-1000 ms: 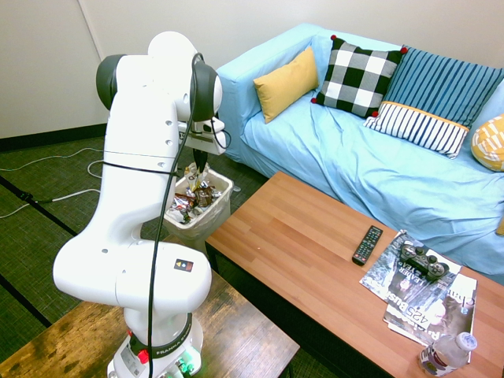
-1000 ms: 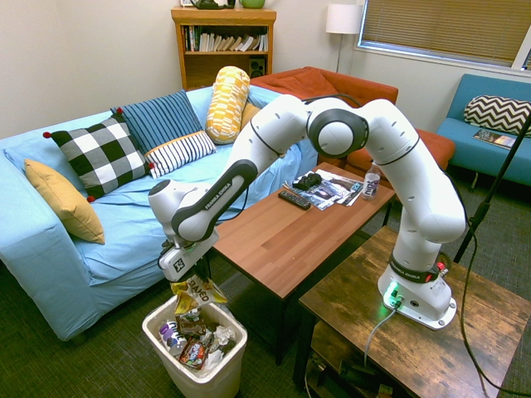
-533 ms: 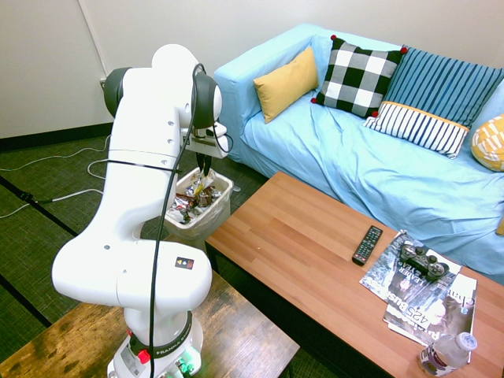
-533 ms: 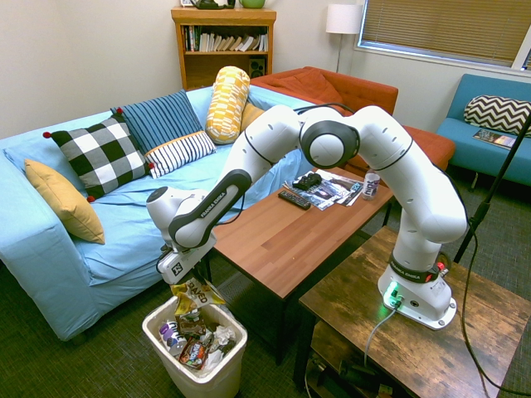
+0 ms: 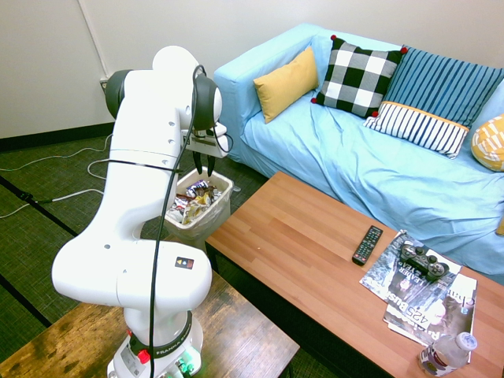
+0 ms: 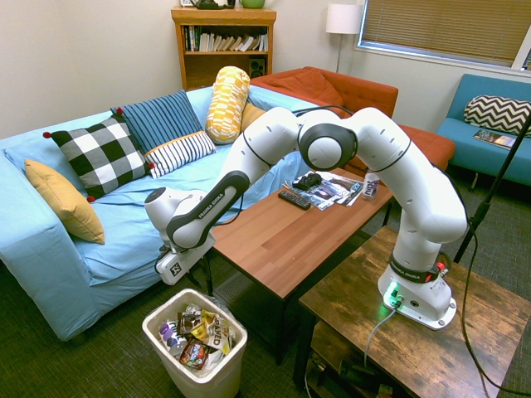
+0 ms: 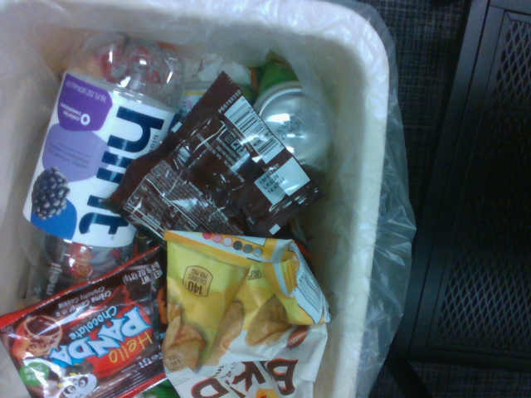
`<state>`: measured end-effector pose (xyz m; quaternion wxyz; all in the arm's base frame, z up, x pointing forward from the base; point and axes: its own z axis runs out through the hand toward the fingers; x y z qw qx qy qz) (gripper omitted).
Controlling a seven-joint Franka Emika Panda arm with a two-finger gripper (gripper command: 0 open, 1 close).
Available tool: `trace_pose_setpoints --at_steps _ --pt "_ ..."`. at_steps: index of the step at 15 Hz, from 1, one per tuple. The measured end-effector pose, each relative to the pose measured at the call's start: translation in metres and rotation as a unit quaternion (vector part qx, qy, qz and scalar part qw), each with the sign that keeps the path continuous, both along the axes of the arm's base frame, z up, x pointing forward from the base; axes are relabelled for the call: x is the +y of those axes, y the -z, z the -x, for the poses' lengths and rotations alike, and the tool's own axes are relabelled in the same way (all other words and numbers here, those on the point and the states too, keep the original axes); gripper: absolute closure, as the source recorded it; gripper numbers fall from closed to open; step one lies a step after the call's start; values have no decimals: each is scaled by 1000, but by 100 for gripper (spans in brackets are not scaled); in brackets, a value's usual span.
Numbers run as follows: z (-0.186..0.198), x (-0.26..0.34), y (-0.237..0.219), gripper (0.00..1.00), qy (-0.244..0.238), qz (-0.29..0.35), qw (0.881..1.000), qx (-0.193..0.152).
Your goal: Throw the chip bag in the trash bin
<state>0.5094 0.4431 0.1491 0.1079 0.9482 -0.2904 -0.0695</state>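
We are judging the task essentially complete — the chip bag is lying inside the trash bin, at the gripper's six o'clock, fingers hanging apart and empty.

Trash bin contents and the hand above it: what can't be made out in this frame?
- Chip bag: lower part cut off by the wrist view's bottom edge; tiny in the second exterior view.
- Trash bin: items underneath are hidden by the top wrappers.
- Hand: partly behind the arm in the first exterior view.
- Water bottle: partly covered by wrappers.
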Motion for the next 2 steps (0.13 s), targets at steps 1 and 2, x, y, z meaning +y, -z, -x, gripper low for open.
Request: trace_pose_setpoints --at_steps 1,2 --pt "-1 1 -1 0 0 -1 1000 -1" --pt "-1 1 -2 0 0 -2 1000 -2"
